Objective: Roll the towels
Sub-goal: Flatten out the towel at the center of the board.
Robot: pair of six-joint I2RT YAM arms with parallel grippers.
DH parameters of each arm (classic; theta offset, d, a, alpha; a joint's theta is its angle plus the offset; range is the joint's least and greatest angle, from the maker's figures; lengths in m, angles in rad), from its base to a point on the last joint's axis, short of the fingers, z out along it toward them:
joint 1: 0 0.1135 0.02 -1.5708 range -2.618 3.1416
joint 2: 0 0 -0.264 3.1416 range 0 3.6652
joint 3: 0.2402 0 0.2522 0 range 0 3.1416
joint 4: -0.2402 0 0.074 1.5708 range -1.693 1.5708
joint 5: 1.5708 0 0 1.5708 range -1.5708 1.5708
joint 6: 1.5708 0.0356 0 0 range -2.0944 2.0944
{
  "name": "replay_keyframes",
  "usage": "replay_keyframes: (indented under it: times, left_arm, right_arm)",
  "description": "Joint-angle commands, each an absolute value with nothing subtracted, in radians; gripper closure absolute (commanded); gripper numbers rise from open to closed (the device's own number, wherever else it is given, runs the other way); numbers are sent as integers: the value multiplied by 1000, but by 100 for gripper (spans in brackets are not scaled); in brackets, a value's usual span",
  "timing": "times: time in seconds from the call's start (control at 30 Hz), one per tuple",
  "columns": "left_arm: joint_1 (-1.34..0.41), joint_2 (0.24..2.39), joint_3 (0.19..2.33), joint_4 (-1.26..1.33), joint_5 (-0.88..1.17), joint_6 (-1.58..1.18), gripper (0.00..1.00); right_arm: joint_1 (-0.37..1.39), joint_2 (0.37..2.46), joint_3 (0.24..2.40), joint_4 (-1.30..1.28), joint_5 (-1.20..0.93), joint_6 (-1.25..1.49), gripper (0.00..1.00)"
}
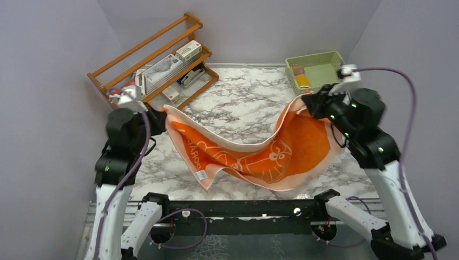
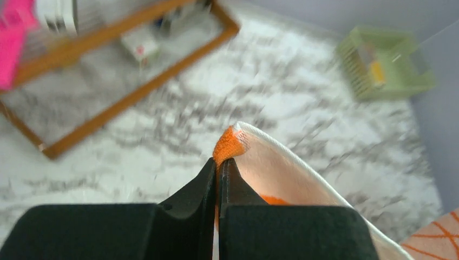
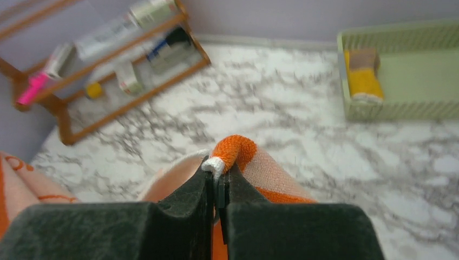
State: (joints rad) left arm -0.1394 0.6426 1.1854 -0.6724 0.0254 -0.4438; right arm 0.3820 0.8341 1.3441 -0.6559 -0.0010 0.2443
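Marble-look tabletop (image 1: 243, 103) with grey walls all round, a wooden rack (image 1: 157, 59) off beyond the left claw (image 1: 160, 115) and a green basket (image 1: 325, 57) just past the right claw (image 1: 311, 103).

So this is the spreading-out stage, nothing rolled on this one yet. The orange towel (image 1: 254, 151) with the cartoon print hangs between the two claws like a hammock. Each claw has its fingers pressed together on a top corner, and both wrist views show a nub of orange cloth poking out above the closed tips. The middle sags well below both claws. Can't tell if the bottom edge is touching the marble or just hanging over it.

The yellow towel (image 1: 302, 81) looks like a rolled bundle sitting inside the basket, beyond the right claw, so I'd guess that one's done and we're about halfway.

Next move, as I read it: bring both claws down and forward together so the cloth lands flat with no bunching. Keep the corners level and the span taut or it'll crease. Only then let go and start rolling from one edge.
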Motion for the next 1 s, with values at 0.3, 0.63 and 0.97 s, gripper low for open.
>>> replay_keyframes:
  times: [0.3,0.63,0.97]
  left_arm:
    - [-120,1325,991,-353,-317,-393,100]
    - [-53,1447,1200,-317,-131,-357,39]
    - [-127,1231,786,-284,215,-576,61]
  right_arm:
    - [125,1680,1415,-532,70,291,86]
    - [106,1570,1403,-455,78,280,2]
    - [106,1401,954,-316,-293,507,13]
